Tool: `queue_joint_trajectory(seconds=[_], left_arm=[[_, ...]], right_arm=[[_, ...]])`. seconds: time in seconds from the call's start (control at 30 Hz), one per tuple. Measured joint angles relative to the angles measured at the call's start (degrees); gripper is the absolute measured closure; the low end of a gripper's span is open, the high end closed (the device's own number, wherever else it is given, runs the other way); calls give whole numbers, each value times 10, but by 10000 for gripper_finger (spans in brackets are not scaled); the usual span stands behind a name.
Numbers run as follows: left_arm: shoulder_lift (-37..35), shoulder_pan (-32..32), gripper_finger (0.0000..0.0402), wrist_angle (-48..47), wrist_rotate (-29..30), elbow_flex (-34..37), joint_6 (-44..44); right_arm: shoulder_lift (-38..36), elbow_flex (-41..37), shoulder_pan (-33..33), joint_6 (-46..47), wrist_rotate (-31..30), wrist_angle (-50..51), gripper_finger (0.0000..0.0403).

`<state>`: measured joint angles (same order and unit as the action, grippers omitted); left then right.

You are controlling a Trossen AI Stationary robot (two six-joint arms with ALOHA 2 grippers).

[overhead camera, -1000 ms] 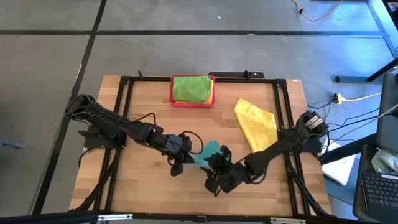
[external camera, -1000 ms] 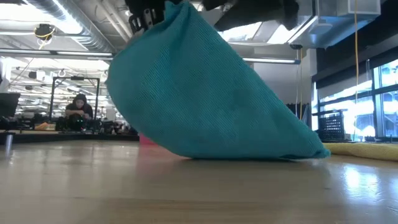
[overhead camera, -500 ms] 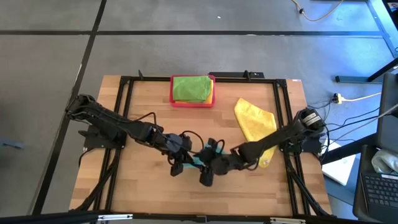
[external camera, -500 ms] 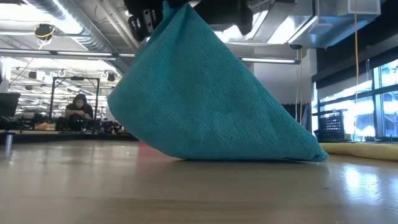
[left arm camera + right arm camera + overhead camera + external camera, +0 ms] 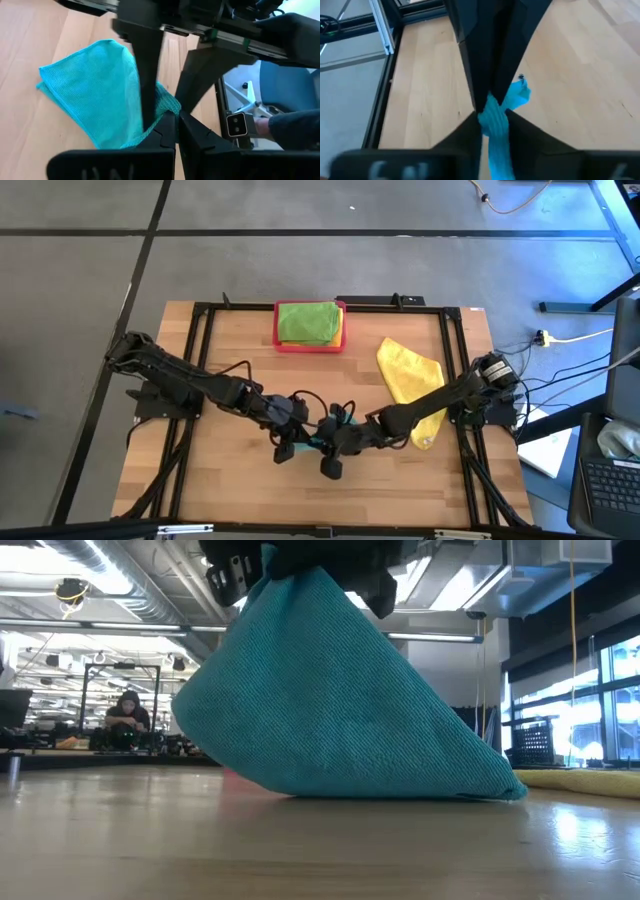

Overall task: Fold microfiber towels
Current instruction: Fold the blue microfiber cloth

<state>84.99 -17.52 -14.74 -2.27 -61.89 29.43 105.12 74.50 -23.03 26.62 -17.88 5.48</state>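
Both arms reached inward, meeting low in the centre of the high view. Left gripper [image 5: 291, 442] was clamped shut on the teal towel [image 5: 340, 710]. Right gripper [image 5: 333, 442] sat just right of it, fingers pinching the same towel.

Layout, tabletop [image 5: 230, 490]: I log several towels, one tray.
Tray [image 5: 310, 345] at mid back edge, a towel [image 5: 308, 322] in it; another towel [image 5: 412, 380] toward the right edge; both grippers, left [image 5: 300, 442] and right [image 5: 338, 442], meet near mid front.
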Motion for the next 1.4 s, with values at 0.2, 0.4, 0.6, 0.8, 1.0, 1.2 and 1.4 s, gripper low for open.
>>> queue_joint_trajectory(seconds=[0.2,0.4,0.6,0.8,1.0,1.2,1.4], left_arm=[[0,3,398,-2,4,0,-2],[-18,23,374,-35,4,0,-40],[-86,60,349,-108,19,0,-75],[-158,79,325,-113,-26,0,-101],[-195,79,271,-115,-90,0,-132],[-192,79,219,-120,-139,0,-184],[-190,83,207,-122,-98,0,-224]], right_arm=[[0,4,9,0,37,4,391],[-3,20,9,-34,51,7,395],[-7,69,15,-96,79,46,393],[-8,142,44,-166,99,114,398],[-8,207,73,-233,136,198,395],[-8,240,79,-293,152,218,396],[-8,255,79,-302,155,234,392]])
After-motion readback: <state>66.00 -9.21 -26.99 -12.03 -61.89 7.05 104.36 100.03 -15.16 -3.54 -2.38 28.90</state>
